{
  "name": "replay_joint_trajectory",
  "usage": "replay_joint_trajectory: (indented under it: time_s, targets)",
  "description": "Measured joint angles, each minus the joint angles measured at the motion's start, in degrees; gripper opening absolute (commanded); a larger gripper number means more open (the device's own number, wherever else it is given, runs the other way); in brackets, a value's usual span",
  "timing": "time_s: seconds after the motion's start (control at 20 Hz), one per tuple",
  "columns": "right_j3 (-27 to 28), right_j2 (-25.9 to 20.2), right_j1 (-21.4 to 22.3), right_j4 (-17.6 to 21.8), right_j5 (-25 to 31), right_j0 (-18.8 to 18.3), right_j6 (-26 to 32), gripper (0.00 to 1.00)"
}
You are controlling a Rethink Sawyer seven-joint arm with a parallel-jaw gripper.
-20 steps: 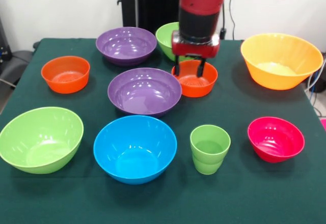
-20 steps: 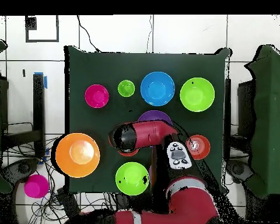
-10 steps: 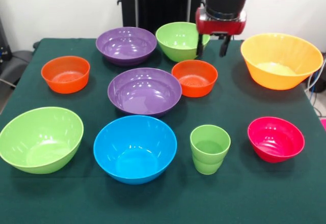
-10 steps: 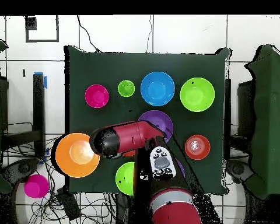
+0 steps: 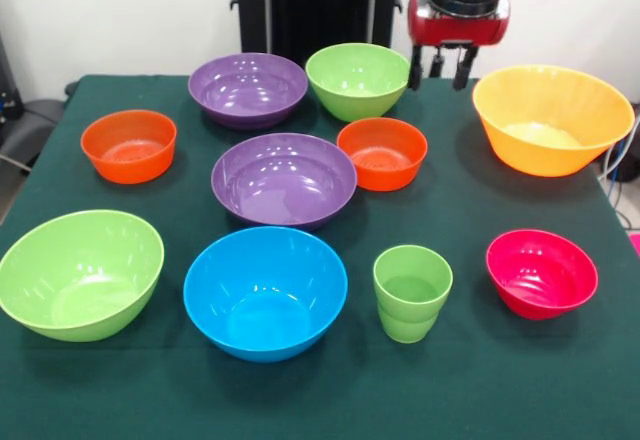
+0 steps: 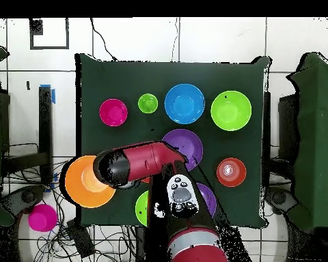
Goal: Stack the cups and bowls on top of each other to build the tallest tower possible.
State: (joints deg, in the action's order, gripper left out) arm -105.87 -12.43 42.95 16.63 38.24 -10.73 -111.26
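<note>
Nothing is stacked: the cup (image 5: pixel 412 291) stands upright at lower centre-right of the front view, between the blue bowl (image 5: pixel 265 291) and the pink-red bowl (image 5: pixel 541 272). The two purple bowls (image 5: pixel 284 178) (image 5: pixel 248 88) sit centre and upper centre. The two lime bowls are placed at lower left (image 5: pixel 81 272) and upper centre (image 5: pixel 358 79), the small orange-red bowls at left (image 5: pixel 128 144) and centre (image 5: pixel 381 152), and the big orange bowl (image 5: pixel 551 117) at upper right. All are set apart on the surface (image 5: pixel 480 390).

The claw (image 5: pixel 445 66) is released and empty, with its jaws parted. It hangs at the top of the frame, above the gap between the upper lime bowl and the big orange bowl.

Risks, as judged:
- Glossy walls may slip out of a pinch on the rim.
- A rim grip off to one side could tip a light bowl.
- Nesting bowls upright adds little height, and a poor order would be wasted.
- The narrow cup placed low would give a weak base.
- The close spacing at upper centre invites nudging a neighbour during descent.

Materials: smooth hard plastic throughout, with thin rims and rounded walls. The cup is tapered with a stepped lower body. The surface is covered in matte dark green cloth.
</note>
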Motion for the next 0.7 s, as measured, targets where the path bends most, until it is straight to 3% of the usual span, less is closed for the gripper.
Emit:
replay_joint_trajectory:
  time_s: [0.25, 0.7]
  targets:
    - [-1.22, -0.07, 0.75, -3.25, -0.01, 2.05, -0.01, 1.00]
    - [-4.52, -0.12, 2.73, -13.55, -0.01, 11.07, -1.34, 1.00]
